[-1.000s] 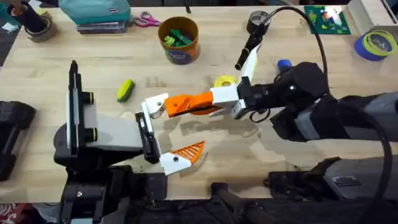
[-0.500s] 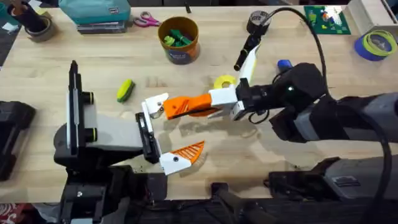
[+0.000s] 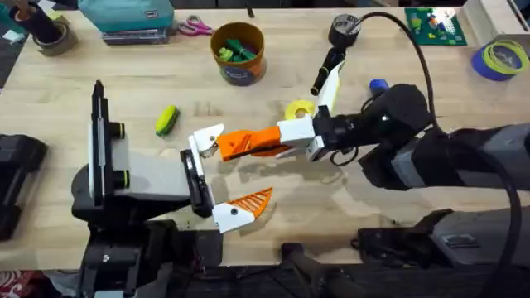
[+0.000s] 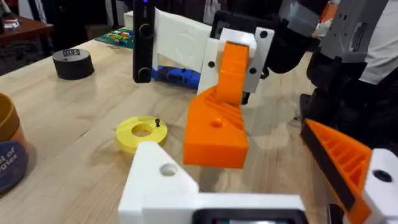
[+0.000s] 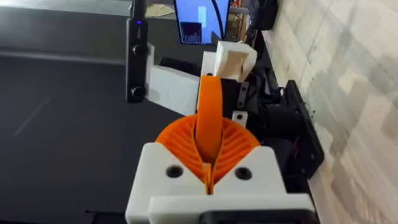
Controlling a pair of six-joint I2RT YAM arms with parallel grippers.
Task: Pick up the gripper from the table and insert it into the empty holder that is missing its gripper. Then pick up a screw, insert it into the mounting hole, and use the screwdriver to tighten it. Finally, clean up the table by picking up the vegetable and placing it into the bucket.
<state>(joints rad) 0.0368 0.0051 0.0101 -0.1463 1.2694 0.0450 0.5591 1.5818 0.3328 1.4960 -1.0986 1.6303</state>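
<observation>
One orange gripper (image 3: 247,141), clenched in the right hand (image 3: 286,139), is just short of the holder (image 3: 207,138) of the released left hand (image 3: 217,175); stiff, light plastic, best pinched at its thin end.

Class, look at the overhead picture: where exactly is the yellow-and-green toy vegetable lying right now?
The vegetable lies on the table left of centre in the overhead view, below and left of the bucket and just right of the left arm's upright black part.
</observation>
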